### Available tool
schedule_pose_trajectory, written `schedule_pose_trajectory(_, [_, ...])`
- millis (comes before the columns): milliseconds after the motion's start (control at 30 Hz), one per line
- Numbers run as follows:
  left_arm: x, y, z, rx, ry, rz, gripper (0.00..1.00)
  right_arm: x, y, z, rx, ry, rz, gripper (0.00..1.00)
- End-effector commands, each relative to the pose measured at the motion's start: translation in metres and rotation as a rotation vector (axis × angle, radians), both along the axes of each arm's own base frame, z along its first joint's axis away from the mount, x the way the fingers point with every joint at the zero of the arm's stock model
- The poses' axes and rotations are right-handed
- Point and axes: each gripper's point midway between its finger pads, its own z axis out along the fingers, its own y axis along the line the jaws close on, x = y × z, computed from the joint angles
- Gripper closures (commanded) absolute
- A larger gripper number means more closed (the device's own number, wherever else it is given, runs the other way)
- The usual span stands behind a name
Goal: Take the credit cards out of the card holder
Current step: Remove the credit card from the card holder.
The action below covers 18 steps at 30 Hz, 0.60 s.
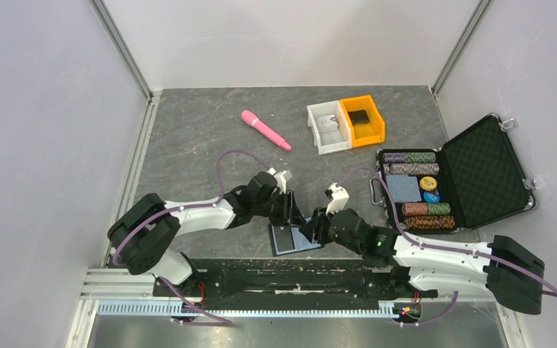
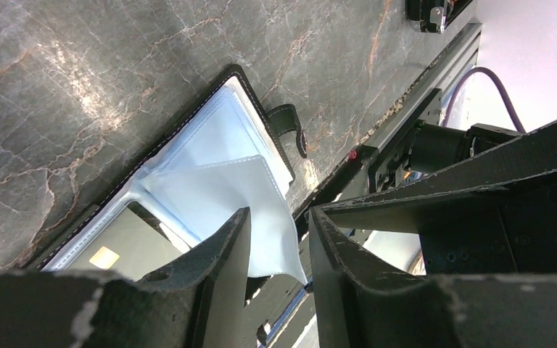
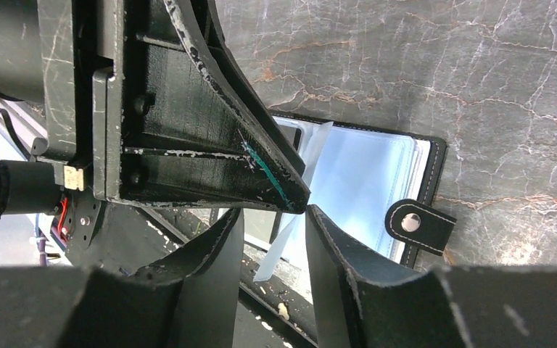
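Starting with the overhead view, you found the card holder (image 1: 295, 239) lying open at the near edge of the table (image 1: 188, 130), between the two arms. The left gripper (image 1: 290, 212) stood over its far edge and the right gripper (image 1: 316, 228) over its right side. The jaw state could not be read from there.

In the left wrist view, the left gripper (image 2: 279, 217) had its jaws apart. A loose clear sleeve (image 2: 217, 192) rose off the bluish panel and ran into the gap, but nothing was pinched. A card (image 2: 109, 254) with a gold chip sat in a pocket beside the sleeve. The tab (image 2: 288, 119) lay on the stone.

In the right wrist view, the right gripper (image 3: 274, 215) also had its jaws apart, with the sleeve's edge hanging between them.

The step in hand appeared to be turning the sleeve aside to reach the card. To do it well, you needed one gripper to pin the cover flat while the other closed on the card's edge alone, not the sleeve. A low, straight pull along the pocket opening would likely keep the holder from lifting or sliding off the near edge.
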Motion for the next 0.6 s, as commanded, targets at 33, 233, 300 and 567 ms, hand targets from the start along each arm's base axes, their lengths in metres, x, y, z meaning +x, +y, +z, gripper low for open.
schedule_pose_trajectory(33, [0.0, -0.016, 0.016, -0.051, 0.008, -0.026, 0.57, 0.002, 0.026, 0.04, 0.122, -0.067, 0.061, 0.63])
schedule_pose_trajectory(233, [0.002, -0.018, 0.006, -0.027, 0.015, -0.038, 0.57, -0.004, 0.037, 0.046, 0.128, -0.068, 0.109, 0.65])
schedule_pose_trajectory(300, [0.002, -0.018, 0.005, -0.027, 0.017, -0.035, 0.57, -0.007, 0.042, 0.043, 0.119, -0.06, 0.129, 0.65])
schedule_pose_trajectory(567, [0.018, 0.011, 0.028, 0.039, -0.077, 0.089, 0.56, -0.012, 0.045, 0.021, 0.08, -0.018, 0.152, 0.7])
